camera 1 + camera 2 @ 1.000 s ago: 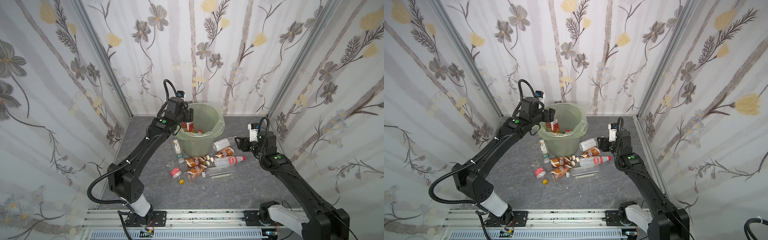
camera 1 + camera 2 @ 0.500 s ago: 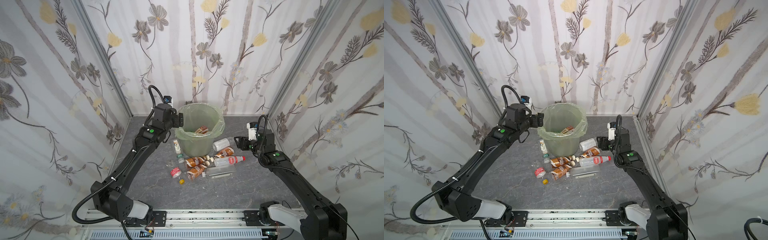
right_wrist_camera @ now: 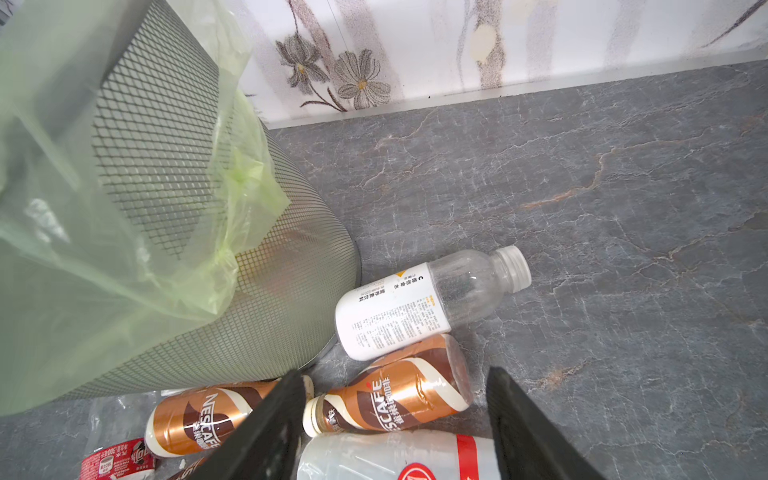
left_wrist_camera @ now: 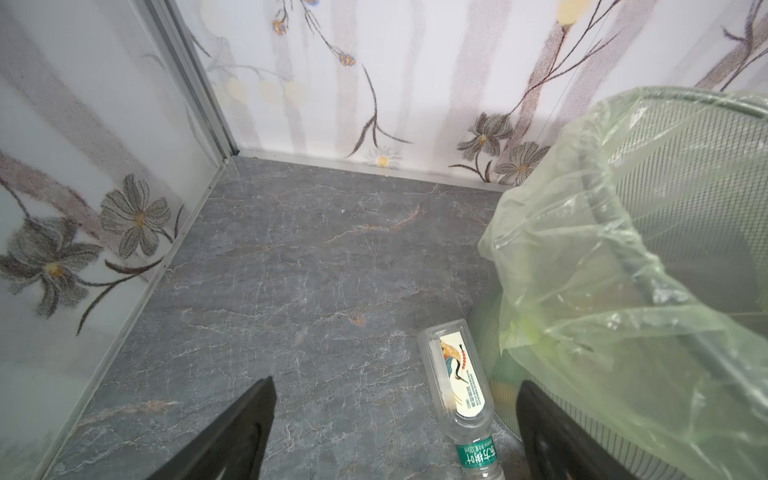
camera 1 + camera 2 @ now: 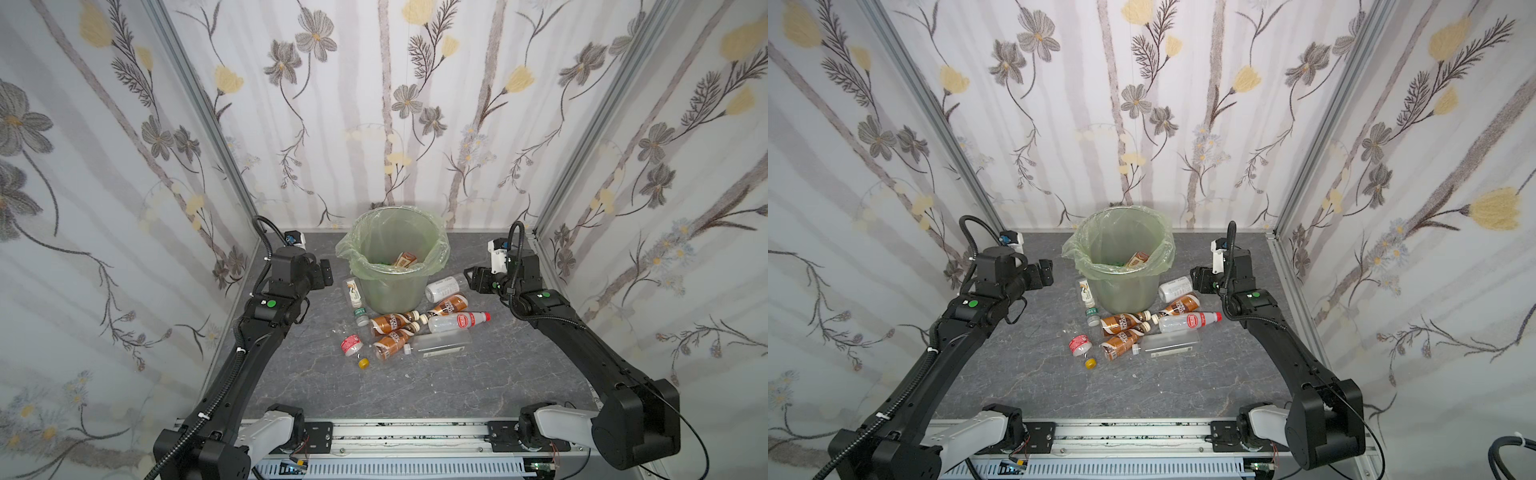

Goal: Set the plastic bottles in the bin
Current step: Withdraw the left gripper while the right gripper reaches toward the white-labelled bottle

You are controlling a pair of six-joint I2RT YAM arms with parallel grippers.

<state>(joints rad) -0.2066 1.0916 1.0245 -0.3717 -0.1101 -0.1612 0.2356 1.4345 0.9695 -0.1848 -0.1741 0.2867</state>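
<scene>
- My left claw (image 4: pixel 395 382): black fingers spread wide with nothing between them. It hovers just beside the bin (image 5: pixel 386 291), on its left in both top views.
- My right claw (image 3: pixel 395 372): fingers apart, gripping nothing, near the bottles at the bin's right.
- Bin: round and tapered, with a wall of fine mesh. It stands at the back middle of the floor (image 5: pixel 415 390), a matt grey slab with marble-like veins.
- Liner bag (image 4: pixel 582 270): thin translucent green film, crinkled, folded out over the rim.
- In the bin: a brown-and-white labelled bottle (image 5: pixel 405 259), lying tilted.
- Slim clear bottle (image 4: pixel 455 382): bird-picture label, green neck band, lying at the bin's foot.
- White-labelled bottle (image 3: pixel 415 307): clear rounded shoulder, on its side just beside the bin's base.
- Glossy brown-and-cream bottle (image 3: pixel 395 399): touching the white-labelled one; two similar ones lie nearby.
- Red-capped bottle (image 5: pixel 455 322): cloudy body, red label, on its side.
- Flat-sided clear bottle (image 5: pixel 440 345): at the front of the cluster.
- Crushed red-labelled bottle (image 5: pixel 351 345): beside a loose yellow cap (image 5: pixel 364 363).
</scene>
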